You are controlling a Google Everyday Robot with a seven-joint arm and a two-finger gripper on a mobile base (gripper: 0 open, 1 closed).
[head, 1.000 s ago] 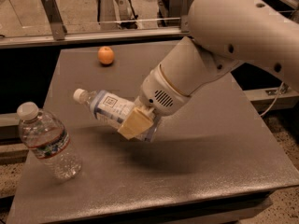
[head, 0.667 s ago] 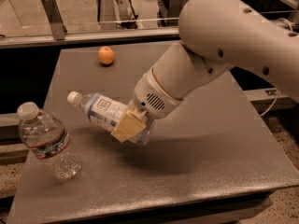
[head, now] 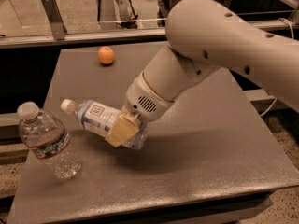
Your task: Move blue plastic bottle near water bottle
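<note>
The blue plastic bottle (head: 96,118) is pale blue with a small white cap and a white label with a square mark. It lies nearly on its side, cap pointing left, held above the table. My gripper (head: 124,132) is opening around the bottle's lower half, its tan finger pad across the body. The water bottle (head: 46,141), clear and ridged with a large white cap and a red-banded label, stands tilted at the table's front left, a short gap left of the held bottle.
An orange (head: 106,55) sits at the back left of the grey table (head: 201,153). A metal rail and a bracket run behind the table. My large white arm (head: 219,45) spans the right side above the table.
My gripper has carried the blue plastic bottle left and slightly down, closer to the water bottle. The water bottle and the orange have not moved.
</note>
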